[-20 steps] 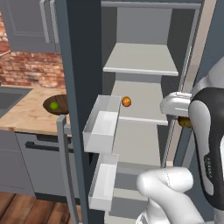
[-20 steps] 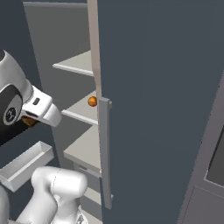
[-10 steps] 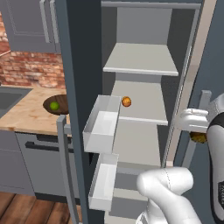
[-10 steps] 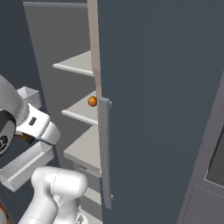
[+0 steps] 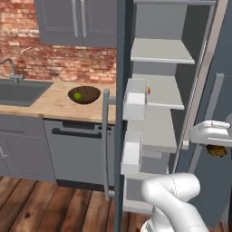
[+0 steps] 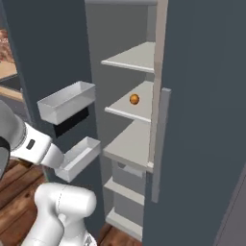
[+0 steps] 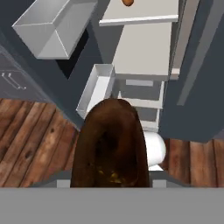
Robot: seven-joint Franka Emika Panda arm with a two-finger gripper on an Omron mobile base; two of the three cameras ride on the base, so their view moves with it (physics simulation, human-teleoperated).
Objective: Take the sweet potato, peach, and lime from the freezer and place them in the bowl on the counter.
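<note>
Currently our gripper (image 5: 216,146) is pinched on the sweet potato (image 7: 110,144), clear of the freezer (image 6: 72,43) shelves — we read this as mid-carry toward the bowl (image 5: 84,94). In the hand view the potato blocks the fingertips and sits at 6 o'clock; its long axis appears to run along the camera's line of sight, rounded end pointing away from the hand, yellowish patches low on the near face. In the left base view it hangs as a brown lump under the white hand, at 3 o'clock, outside the open door.

Outward: peach (image 6: 134,99) on a middle shelf, near the front edge, not yet fetched. Lime (image 5: 78,96) already in the bowl on the counter (image 5: 50,106), at 9 o'clock, well apart from the hand. We judge one of three delivered.
</note>
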